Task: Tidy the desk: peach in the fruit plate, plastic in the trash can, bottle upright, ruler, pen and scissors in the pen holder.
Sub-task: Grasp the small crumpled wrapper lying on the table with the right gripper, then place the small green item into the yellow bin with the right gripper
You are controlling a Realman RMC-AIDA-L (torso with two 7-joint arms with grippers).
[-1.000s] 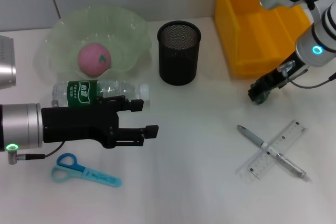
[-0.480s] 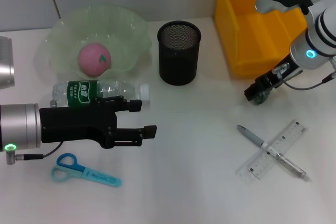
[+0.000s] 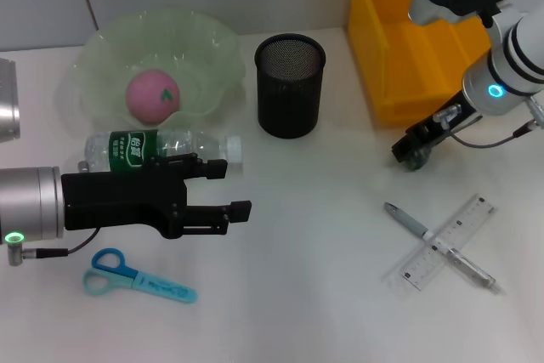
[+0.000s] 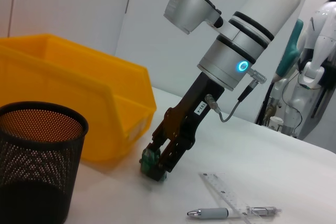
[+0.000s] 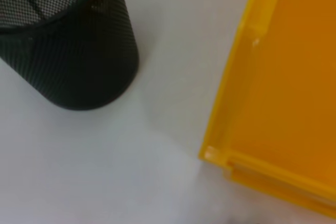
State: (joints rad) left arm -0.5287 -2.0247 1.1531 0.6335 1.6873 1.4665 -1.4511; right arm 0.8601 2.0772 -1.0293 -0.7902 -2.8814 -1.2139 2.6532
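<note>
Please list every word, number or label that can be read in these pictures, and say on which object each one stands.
Nothing can be read with certainty.
Green label on the lying bottle: white characters, too blurred.
Ruler: scale marks, numbers too small.
White tag on the right hand: small print, unreadable.
Scissors: print on the blade, unreadable.

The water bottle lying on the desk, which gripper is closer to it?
Left. The left gripper is open right beside the lying water bottle, just in front of it. The right gripper is far across the desk by the yellow bin.
</note>
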